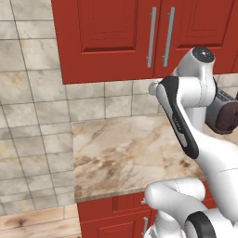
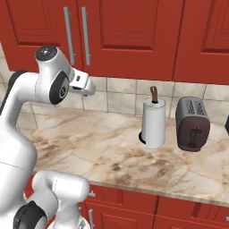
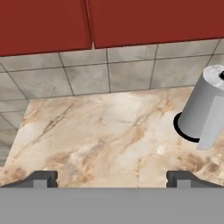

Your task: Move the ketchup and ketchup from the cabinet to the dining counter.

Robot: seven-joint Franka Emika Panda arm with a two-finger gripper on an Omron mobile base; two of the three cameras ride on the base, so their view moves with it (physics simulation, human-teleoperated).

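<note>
From the left base view, the red wall cabinet (image 1: 139, 32) hangs above a marbled worktop (image 1: 121, 153) backed by beige tiles; both doors are shut, their two silver bar handles (image 1: 159, 37) side by side at the seam. The white arm (image 1: 195, 116) rises at the right and hides much of a dark toaster (image 1: 226, 114) behind it. No bottle can be made out, and the cabinet's inside is hidden by the doors.

From the right base view, the same cabinet (image 2: 125, 36) spans the top, doors shut, with the handles (image 2: 77, 36) just above the arm's upper joint (image 2: 53, 80). On the worktop (image 2: 112, 152) a white paper-towel roll (image 2: 154, 121) stands upright on its dark base, and the toaster (image 2: 192, 124) stands just beside it to the right, apart from it.

From the hand view, the two dark fingertips (image 3: 41, 179) stand far apart at the lower corners, so the gripper (image 3: 111, 180) is wide open and holds nothing. It looks over bare worktop (image 3: 100, 140) toward the tiled wall, with the lower edges of the shut cabinet doors (image 3: 109, 22) above and the paper-towel roll (image 3: 205, 111) at the right, well clear of the fingers.
</note>
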